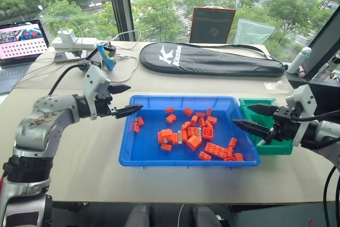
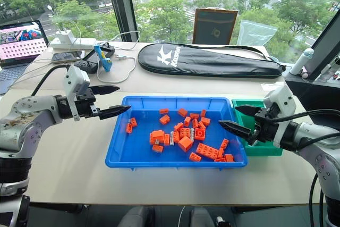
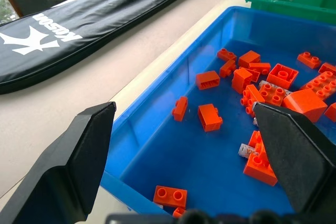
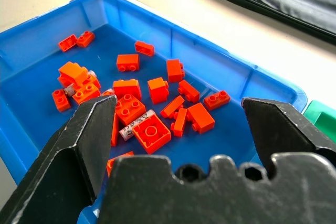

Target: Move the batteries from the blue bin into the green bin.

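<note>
Battery (image 4: 135,125) lies among orange bricks (image 1: 193,142) mid blue bin (image 1: 139,158), long axis front to back; right gripper (image 1: 257,118) nearer, jaws wide, empty; left gripper (image 1: 123,99) wide too.

Both arms are silver-grey metal, scuffed, with black ribbed joints and white wrist housings. Each pincer, left pincer (image 1: 123,100) and right pincer (image 1: 256,117), has two pointed black fingers. Black cables loop from the wrists.

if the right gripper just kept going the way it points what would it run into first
Probably the orange bricks in the blue bin. The open right gripper points down across its right end, though depth is hard to judge.
</note>
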